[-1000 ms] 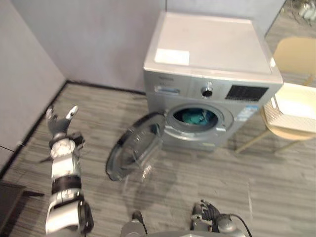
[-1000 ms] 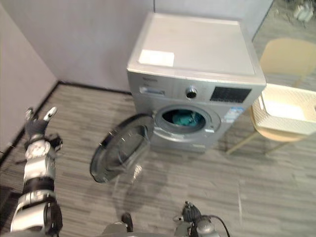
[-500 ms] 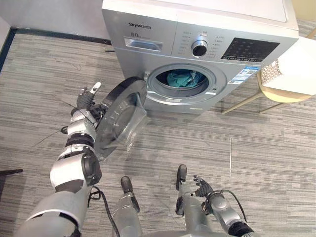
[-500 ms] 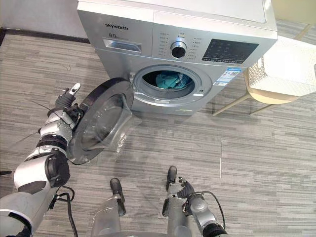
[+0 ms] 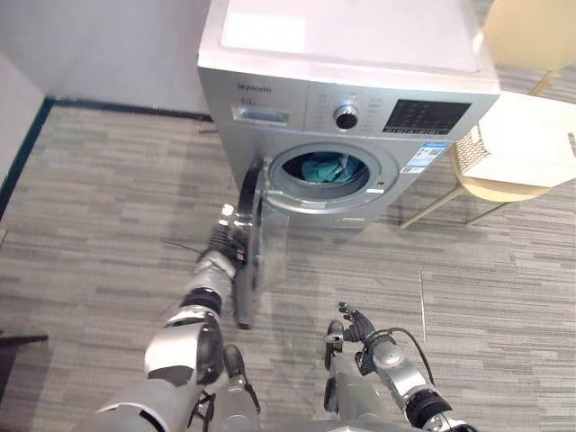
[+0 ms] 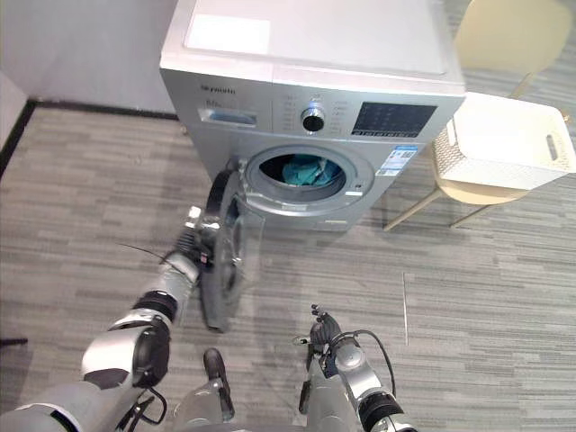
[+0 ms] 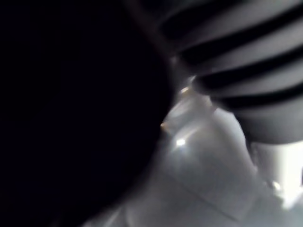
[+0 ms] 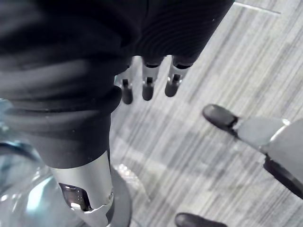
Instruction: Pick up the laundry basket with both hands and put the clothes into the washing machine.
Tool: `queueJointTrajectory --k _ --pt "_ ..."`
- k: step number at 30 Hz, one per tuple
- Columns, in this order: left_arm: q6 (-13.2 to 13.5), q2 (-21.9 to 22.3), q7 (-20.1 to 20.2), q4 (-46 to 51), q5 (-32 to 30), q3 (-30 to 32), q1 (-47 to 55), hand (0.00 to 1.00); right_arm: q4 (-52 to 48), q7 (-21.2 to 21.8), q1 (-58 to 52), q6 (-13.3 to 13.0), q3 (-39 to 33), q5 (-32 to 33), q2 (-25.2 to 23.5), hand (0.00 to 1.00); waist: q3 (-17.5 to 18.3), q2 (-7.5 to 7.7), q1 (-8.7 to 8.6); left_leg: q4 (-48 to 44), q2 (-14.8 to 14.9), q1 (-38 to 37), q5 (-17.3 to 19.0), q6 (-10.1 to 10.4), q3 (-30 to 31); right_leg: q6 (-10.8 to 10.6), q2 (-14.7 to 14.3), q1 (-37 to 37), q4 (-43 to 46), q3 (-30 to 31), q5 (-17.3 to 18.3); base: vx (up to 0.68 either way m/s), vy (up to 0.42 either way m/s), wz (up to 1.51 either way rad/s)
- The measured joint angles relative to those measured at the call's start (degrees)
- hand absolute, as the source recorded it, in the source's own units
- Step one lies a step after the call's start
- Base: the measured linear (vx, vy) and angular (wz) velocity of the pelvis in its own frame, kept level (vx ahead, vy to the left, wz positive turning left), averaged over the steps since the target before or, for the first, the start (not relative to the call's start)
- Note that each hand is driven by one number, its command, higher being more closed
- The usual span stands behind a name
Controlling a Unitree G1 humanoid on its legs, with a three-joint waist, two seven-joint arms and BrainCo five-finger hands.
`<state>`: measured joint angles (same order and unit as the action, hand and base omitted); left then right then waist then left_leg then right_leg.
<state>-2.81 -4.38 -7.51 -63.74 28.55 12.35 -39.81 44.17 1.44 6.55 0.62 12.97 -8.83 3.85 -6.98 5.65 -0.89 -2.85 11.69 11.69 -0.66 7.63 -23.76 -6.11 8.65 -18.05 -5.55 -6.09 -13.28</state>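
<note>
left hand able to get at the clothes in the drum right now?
Probably not. The left hand is at the outer face of the open door, which stands between it and the teal clothes in the drum.

Nothing can be read for certain. On the silver-grey front-loading washing machine (image 6: pixel 270 76), upper centre of the frame, a short dark word (image 6: pixel 214 90) stands above the detergent drawer (image 6: pixel 225 115), too small to make out. A white rectangular label (image 6: pixel 227 34) lies on the lid. Tiny marks ring the round dial (image 6: pixel 312 119) and fill the dark display panel (image 6: pixel 392 118). A blue-and-white sticker (image 6: pixel 394 160) sits below that panel.
</note>
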Motion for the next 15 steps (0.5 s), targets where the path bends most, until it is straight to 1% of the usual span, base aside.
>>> queueJointTrajectory --k 1,2,3,4,6,7,8,9,10,12,13,14,15 --pt "0.07 1.62 -0.47 -0.39 -1.69 -3.68 0.92 0.0 0.26 0.0 -0.91 0.02 0.0 -0.91 -0.4 0.0 1.88 -0.19 -0.4 0.43 -0.38 -0.71 0.0 -0.03 -0.38 -0.11 0.13 0.03 0.0 0.43 0.09 0.06 0.03 -0.28" --pt "-0.25 3.35 -0.49 -1.2 -3.52 -7.35 1.03 0.0 1.35 0.01 -1.55 -0.01 0.0 -1.29 -0.5 0.0 2.79 -0.45 -0.78 0.89 -0.64 -2.04 0.0 -0.03 -0.9 -0.34 0.28 0.85 0.0 1.05 0.26 0.07 0.02 -0.24" --pt "-0.52 4.61 -1.06 -1.43 -5.6 -10.06 1.01 0.0 2.8 0.03 -1.77 0.06 0.0 -2.08 -0.66 0.0 3.1 -0.61 -1.09 1.13 -0.75 -3.31 0.03 -0.01 -1.62 -0.46 0.37 1.85 0.01 1.46 0.36 0.07 0.024 -0.13" --pt "-0.74 5.34 -1.58 -1.48 -6.53 -11.36 1.01 0.0 3.53 0.04 -2.06 0.13 0.03 -2.58 -0.82 0.0 3.31 -0.76 -1.37 1.38 -0.84 -4.18 0.06 -0.03 -1.87 -0.55 0.41 2.46 0.01 1.55 0.44 0.05 0.023 -0.14" --pt "-1.07 7.77 -1.57 -1.45 -10.09 -18.12 0.73 0.0 5.62 0.03 -3.69 0.66 0.05 -3.5 -1.37 0.0 4.98 -0.93 -1.5 2.76 -1.39 -6.18 0.05 -0.01 -2.89 -0.83 0.58 3.37 0.01 1.86 0.74 0.03 0.021 -0.14" --pt "-1.08 9.86 -1.46 -1.32 -11.85 -22.39 -0.68 0.0 6.93 0.05 -4.32 0.91 0.02 -3.93 -1.47 0.0 5.22 -0.95 -1.52 3.13 -1.74 -7.13 0.06 -0.02 -3.06 -0.91 0.85 4.01 0.01 2.14 0.82 0.02 0.018 -0.08" --pt "-1.1 11.29 -1.42 -1.14 -12.59 -24.38 -1.78 0.0 7.52 0.05 -4.71 0.97 -0.03 -4.28 -1.55 0.0 5.56 -0.96 -1.58 3.36 -1.97 -7.36 0.07 -0.03 -3.16 -1.12 1.1 4.12 0.04 2.19 1.0 0.0 0.0 0.0" --pt "-1.02 11.72 -1.37 2.08 -16.09 -30.26 -2.48 0.0 9.15 0.08 -4.87 1.15 0.01 -4.93 -2.04 0.0 6.39 -1.22 -2.7 4.14 -2.4 -7.95 0.06 -0.03 -3.24 -1.3 1.4 4.14 0.46 2.23 1.35 0.0 0.025 -0.04" --pt "-0.73 11.72 -1.84 5.31 -20.41 -34.12 -2.82 0.0 9.6 0.02 -5.36 1.14 -0.12 -5.28 -2.43 0.0 6.89 -1.52 -3.74 4.8 -2.72 -8.75 0.06 -0.05 -3.44 -1.33 1.51 4.32 0.74 2.58 1.56 0.01 0.031 -0.15" --pt "0.71 11.73 -3.8 10.17 -32.92 -42.2 -3.04 0.0 10.22 -0.03 -6.9 0.97 -0.41 -5.32 -2.75 0.0 7.28 -1.62 -4.57 5.04 -2.79 -10.21 0.17 -0.17 -4.56 -1.54 1.53 4.78 1.64 3.15 2.37 0.02 0.018 -0.17" --pt "1.04 11.73 -3.85 11.01 -35.31 -44.21 -3.03 0.0 10.24 -0.03 -7.12 0.85 -0.95 -5.32 -2.83 0.0 7.45 -1.57 -4.53 5.14 -2.8 -10.38 0.17 -0.17 -4.6 -1.65 1.49 4.79 1.77 3.17 2.65 0.0 0.0 0.0" --pt "1.62 11.74 -3.71 11.96 -38.85 -47.52 -2.99 0.0 10.29 -0.11 -7.04 0.73 -2.05 -5.33 -2.85 0.0 7.7 -1.59 -4.59 5.42 -2.82 -10.54 0.16 -0.17 -4.53 -1.66 1.49 4.81 2.01 3.03 2.98 0.01 -0.004 0.03" --pt "1.96 11.74 -3.59 12.14 -40.32 -48.82 -2.94 0.0 10.36 -0.13 -7.13 0.59 -2.74 -5.33 -2.83 0.0 7.73 -1.65 -4.57 5.65 -2.86 -10.67 0.15 -0.17 -4.51 -1.66 1.49 4.81 2.21 2.94 3.12 0.02 -0.007 0.08"
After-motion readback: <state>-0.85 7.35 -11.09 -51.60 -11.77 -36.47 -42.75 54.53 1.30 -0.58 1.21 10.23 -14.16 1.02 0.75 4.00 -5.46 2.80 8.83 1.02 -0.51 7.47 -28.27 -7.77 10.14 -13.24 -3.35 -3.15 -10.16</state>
